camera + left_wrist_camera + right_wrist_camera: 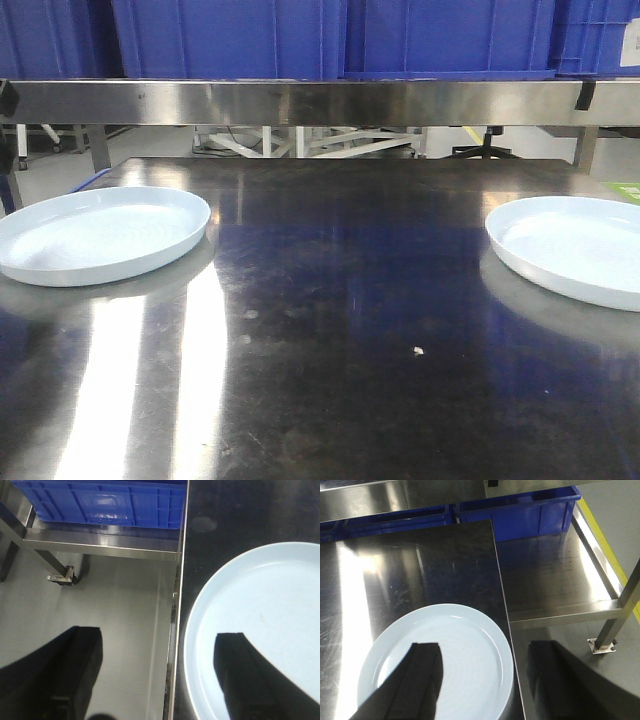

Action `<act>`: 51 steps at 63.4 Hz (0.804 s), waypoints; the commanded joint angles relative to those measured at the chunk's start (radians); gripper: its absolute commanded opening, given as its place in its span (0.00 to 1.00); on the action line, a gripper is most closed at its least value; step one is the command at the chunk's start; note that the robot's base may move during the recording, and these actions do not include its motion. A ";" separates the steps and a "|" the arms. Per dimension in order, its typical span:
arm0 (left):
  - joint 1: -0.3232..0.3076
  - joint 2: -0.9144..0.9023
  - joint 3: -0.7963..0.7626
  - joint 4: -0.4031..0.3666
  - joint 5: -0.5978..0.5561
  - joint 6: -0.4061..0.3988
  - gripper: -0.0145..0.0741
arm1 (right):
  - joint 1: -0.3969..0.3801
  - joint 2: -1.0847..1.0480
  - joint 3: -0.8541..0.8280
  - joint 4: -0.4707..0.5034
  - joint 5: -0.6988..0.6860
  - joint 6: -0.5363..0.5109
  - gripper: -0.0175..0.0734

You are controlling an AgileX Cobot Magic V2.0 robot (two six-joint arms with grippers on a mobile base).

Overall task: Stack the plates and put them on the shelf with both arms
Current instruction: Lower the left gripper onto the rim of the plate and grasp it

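Observation:
Two pale blue-white plates lie flat on the dark steel table. The left plate (100,233) sits at the table's left edge, the right plate (575,248) at the right edge. In the left wrist view my left gripper (158,637) is open above the table's left edge: one finger hangs over the left plate (265,610), the other over the floor. In the right wrist view my right gripper (485,647) is open astride the right rim of the right plate (470,650): one finger over the plate, the other past the table edge. Neither holds anything. Only part of my left gripper shows in the front view, at the left edge.
A steel shelf rail (320,100) runs across the back above the table (350,330), with blue crates (330,35) on it. Blue crates (520,515) also sit on a lower steel shelf to the right, and one (100,502) to the left. A shelf leg (615,615) stands at right.

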 commanded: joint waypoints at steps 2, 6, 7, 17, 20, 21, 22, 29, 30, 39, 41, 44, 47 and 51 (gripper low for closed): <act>0.002 -0.036 -0.035 0.007 -0.061 -0.006 0.71 | 0.002 -0.007 -0.038 -0.006 -0.072 -0.009 0.73; 0.002 -0.036 -0.035 0.007 -0.061 -0.006 0.71 | 0.002 -0.007 -0.038 -0.006 -0.072 -0.009 0.73; 0.002 -0.036 -0.035 0.007 -0.061 -0.006 0.71 | 0.002 -0.007 -0.038 -0.006 -0.072 -0.009 0.73; 0.002 -0.018 -0.035 0.007 -0.066 -0.006 0.71 | 0.002 -0.007 -0.038 -0.006 -0.072 -0.009 0.73; 0.002 -0.004 -0.035 0.007 -0.066 -0.006 0.71 | 0.002 -0.007 -0.038 -0.006 -0.072 -0.009 0.73; 0.002 -0.001 -0.035 0.007 -0.066 -0.006 0.71 | 0.002 -0.007 -0.038 -0.006 -0.072 -0.009 0.73; 0.000 0.003 -0.035 0.006 -0.066 -0.006 0.71 | 0.002 -0.007 -0.038 -0.006 -0.072 -0.009 0.73; -0.013 0.032 -0.035 0.006 -0.071 -0.006 0.71 | 0.002 -0.007 -0.038 -0.006 -0.071 -0.009 0.73; -0.014 0.035 -0.035 0.006 -0.074 -0.006 0.71 | 0.002 -0.007 -0.038 -0.006 -0.071 -0.009 0.73; -0.039 0.077 -0.035 0.006 -0.076 -0.006 0.71 | 0.002 -0.007 -0.038 -0.006 -0.070 -0.009 0.73; -0.039 0.081 -0.035 0.006 -0.076 -0.006 0.71 | 0.002 -0.007 -0.038 -0.006 -0.069 -0.009 0.73; -0.039 0.091 -0.035 0.006 -0.076 -0.006 0.71 | 0.002 -0.007 -0.038 -0.006 -0.067 -0.009 0.73; -0.039 0.098 -0.035 0.006 -0.076 -0.006 0.71 | 0.002 -0.007 -0.038 -0.006 -0.063 -0.009 0.73; -0.039 0.103 -0.035 0.006 -0.076 -0.006 0.71 | 0.002 -0.007 -0.038 -0.006 -0.059 -0.009 0.73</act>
